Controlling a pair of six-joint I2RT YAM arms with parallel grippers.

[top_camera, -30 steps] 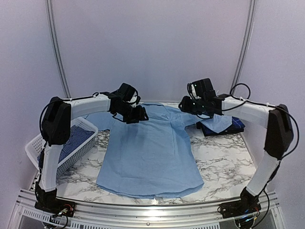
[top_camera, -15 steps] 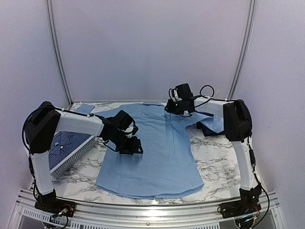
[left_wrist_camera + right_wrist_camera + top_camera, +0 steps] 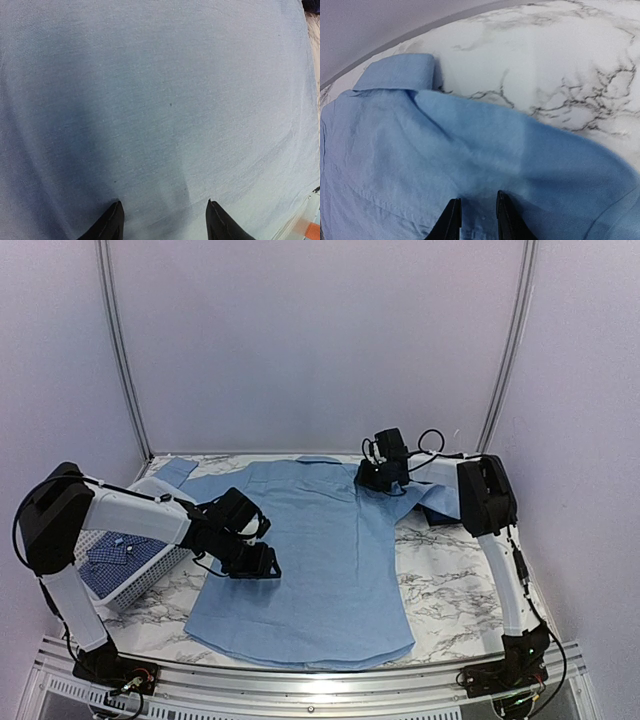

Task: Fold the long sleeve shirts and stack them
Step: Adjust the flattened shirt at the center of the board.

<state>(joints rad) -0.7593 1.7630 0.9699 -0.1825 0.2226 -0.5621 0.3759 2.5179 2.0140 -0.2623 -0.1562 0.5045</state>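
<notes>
A plain light blue long sleeve shirt point(image 3: 320, 560) lies spread flat on the marble table, collar point(image 3: 397, 72) toward the back wall. My left gripper point(image 3: 258, 562) rests low on the shirt's left side. In the left wrist view the left gripper point(image 3: 165, 205) is open, with its fingertips wide apart on smooth cloth point(image 3: 165, 100). My right gripper point(image 3: 375, 478) sits at the shirt's right shoulder. The right wrist view shows the right gripper point(image 3: 476, 202) with its jaws narrow and a tuck of the blue cloth point(image 3: 395, 150) between them. A blue-and-white check shirt point(image 3: 110, 558) lies in the basket.
A white basket point(image 3: 150, 575) stands at the left edge, next to the shirt's left sleeve. Bare marble point(image 3: 460, 580) shows right of the shirt, and the back wall rises just behind the collar.
My left gripper has slid from the collar down toward the front left. The right gripper came down on the right shoulder and narrowed its jaws. The shirt shifted toward the front.
</notes>
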